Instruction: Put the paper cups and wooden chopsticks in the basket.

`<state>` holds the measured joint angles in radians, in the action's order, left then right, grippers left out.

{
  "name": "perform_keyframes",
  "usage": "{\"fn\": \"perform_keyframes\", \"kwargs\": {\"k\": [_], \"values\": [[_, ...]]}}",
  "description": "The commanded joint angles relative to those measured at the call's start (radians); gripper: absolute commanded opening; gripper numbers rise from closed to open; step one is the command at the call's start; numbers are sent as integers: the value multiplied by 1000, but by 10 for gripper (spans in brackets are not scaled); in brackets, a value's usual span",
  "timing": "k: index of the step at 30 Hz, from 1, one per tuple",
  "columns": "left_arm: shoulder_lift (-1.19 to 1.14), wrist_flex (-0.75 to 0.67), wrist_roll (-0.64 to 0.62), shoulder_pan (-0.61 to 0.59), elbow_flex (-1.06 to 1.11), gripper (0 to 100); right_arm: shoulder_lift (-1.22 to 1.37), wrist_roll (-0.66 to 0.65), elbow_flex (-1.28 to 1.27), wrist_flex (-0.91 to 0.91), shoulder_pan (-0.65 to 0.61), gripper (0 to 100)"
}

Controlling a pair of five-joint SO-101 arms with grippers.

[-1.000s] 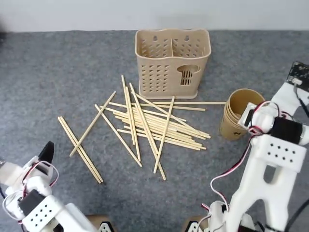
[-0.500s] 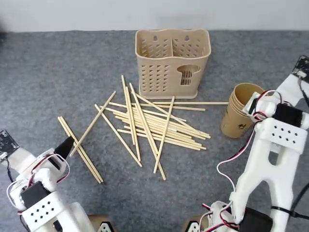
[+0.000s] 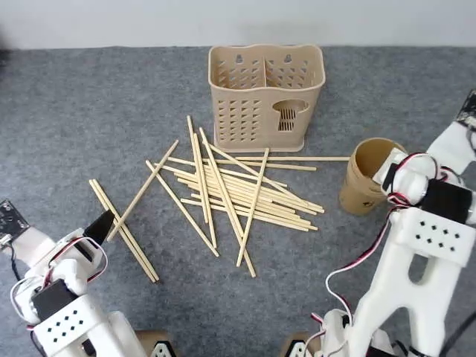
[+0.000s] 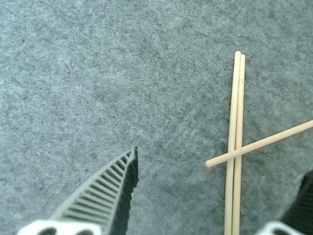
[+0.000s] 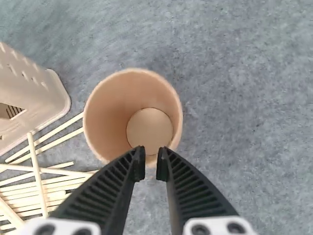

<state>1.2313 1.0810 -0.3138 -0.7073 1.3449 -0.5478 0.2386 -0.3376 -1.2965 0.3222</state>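
The stack of paper cups [image 3: 366,178] stands upright on the grey mat, right of the chopstick pile [image 3: 238,192]. My right gripper [image 3: 388,175] hangs over the cups' near rim. In the right wrist view its fingers [image 5: 149,154] are almost together at the rim of the paper cups [image 5: 120,110]; I cannot tell whether they touch it. The beige basket [image 3: 265,100] stands behind the pile. A pair of chopsticks [image 3: 123,230] lies apart at the left, and my left gripper [image 3: 98,226] is right beside it. That gripper [image 4: 220,166] is open over the pair [image 4: 235,137], which one chopstick [image 4: 264,144] crosses.
The basket has two compartments, and its corner [image 5: 29,93] shows next to the cups in the right wrist view. Loose chopsticks [image 5: 39,171] reach close to the cups. Bare grey mat lies to the left of the pile and in front of it.
My left arm swung up toward the separate chopstick pair and then held. My right arm shifted right, the cups tipping with it, then came back with the cups near their first spot.
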Motion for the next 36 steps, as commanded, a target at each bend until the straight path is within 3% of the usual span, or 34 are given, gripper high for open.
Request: {"fn": "perform_keyframes", "kwargs": {"k": [1,6,12,18,29,31,33,36], "values": [[18,-2,-11,8,-27,471,53,11,15,44,-15,64],[18,-32,-11,9,5,471,186,15,12,64,-13,67],[18,-58,-11,12,28,471,203,68,195,-114,-13,78],[18,-58,-11,12,31,471,302,144,333,-251,-21,224],[18,-58,-11,12,33,471,559,212,359,-150,-12,175],[18,-58,-11,12,33,471,584,213,361,-148,-16,130],[18,-58,-11,12,33,471,578,210,374,-150,-19,12],[18,-58,-11,12,35,471,527,181,387,-171,-19,24]]}}
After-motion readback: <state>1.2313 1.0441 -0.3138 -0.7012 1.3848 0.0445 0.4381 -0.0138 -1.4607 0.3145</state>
